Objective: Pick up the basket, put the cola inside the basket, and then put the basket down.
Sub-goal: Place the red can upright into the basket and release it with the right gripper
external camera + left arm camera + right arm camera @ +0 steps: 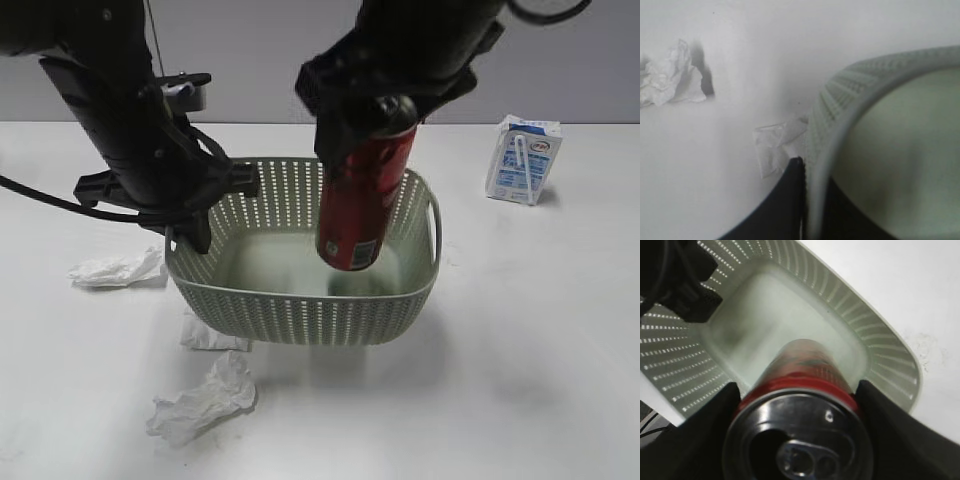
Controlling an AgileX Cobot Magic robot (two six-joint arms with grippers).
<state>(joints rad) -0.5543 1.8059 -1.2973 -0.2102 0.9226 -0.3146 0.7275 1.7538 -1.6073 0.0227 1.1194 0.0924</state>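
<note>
Our right gripper (799,405) clamps the cola (362,196) near its top, hanging tilted inside the basket (300,318); our left gripper (807,172) pinches the basket's left rim. Released now, the can could topple, jolting the basket loose.

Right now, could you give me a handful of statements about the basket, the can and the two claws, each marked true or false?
1. The right claw grips the cola by its top end. True.
2. The cola lies flat on the basket floor. False: it hangs over the basket, tilted.
3. The left claw holds the basket's rim. True.
4. The milk carton sits inside the basket. False: it stands on the table, apart.
5. Crumpled tissue lies beside the basket. True.
</note>
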